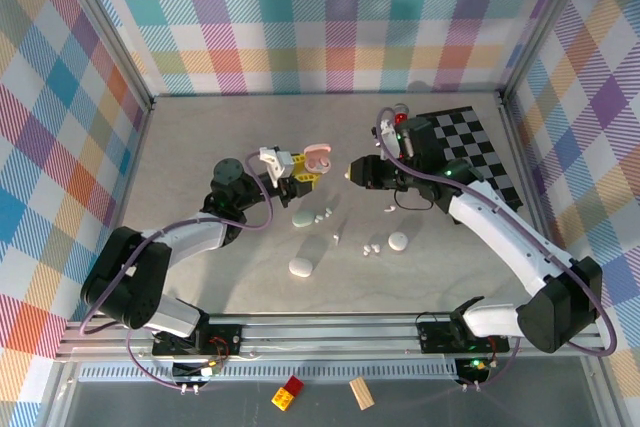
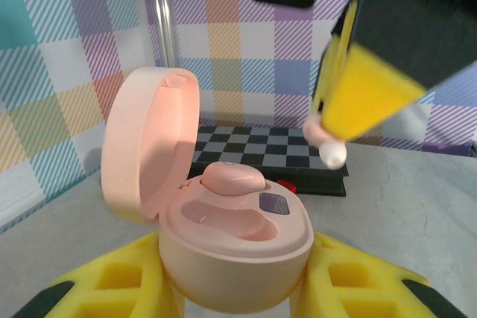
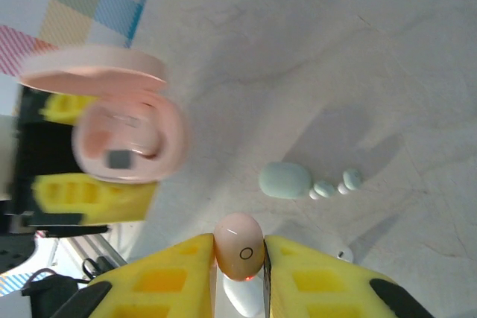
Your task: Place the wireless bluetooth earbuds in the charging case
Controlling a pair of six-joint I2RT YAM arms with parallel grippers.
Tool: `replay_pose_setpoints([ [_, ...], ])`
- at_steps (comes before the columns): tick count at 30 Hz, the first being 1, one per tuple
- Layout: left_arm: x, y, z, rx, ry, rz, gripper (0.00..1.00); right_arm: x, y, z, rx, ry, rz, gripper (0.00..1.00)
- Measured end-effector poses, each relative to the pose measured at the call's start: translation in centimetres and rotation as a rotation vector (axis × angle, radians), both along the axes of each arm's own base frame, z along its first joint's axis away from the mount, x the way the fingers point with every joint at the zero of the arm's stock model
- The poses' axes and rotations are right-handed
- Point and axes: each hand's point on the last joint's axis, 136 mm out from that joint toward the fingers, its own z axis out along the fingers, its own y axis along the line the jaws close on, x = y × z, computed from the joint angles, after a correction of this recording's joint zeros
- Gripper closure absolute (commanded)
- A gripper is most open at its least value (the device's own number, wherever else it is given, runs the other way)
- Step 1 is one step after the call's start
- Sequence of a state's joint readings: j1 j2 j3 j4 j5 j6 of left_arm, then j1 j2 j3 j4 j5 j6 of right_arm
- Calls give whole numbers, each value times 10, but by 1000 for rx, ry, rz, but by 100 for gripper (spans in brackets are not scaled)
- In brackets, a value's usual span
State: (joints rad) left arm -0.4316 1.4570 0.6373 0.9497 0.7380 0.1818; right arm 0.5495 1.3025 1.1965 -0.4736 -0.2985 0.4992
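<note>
Now right tool clenched on pink earbud, above and beside open pink charging case, not touching. Left tool grasps case body, lid up. Seated earbud fills rear slot; free socket in front. Advice: centre bud over free socket, match its tilt, lower slowly, release only once seated.

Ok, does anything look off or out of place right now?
Nothing spilled or damaged. The pink case is open in the left gripper with one pink earbud seated; the right gripper holds the second pink earbud. Only strays: a red-and-yellow block and a wooden block lying past the front rail, off the table.
</note>
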Motion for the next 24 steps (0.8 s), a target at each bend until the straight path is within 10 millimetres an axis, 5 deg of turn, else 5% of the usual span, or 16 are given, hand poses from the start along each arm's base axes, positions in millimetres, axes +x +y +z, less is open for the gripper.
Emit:
replay_pose_setpoints([
  [8, 3, -8, -10, 22, 2, -14, 69, 7, 16, 32, 37, -51, 53, 79],
  [24, 6, -14, -2, 21, -33, -20, 69, 23, 43, 23, -4, -33, 115, 79],
])
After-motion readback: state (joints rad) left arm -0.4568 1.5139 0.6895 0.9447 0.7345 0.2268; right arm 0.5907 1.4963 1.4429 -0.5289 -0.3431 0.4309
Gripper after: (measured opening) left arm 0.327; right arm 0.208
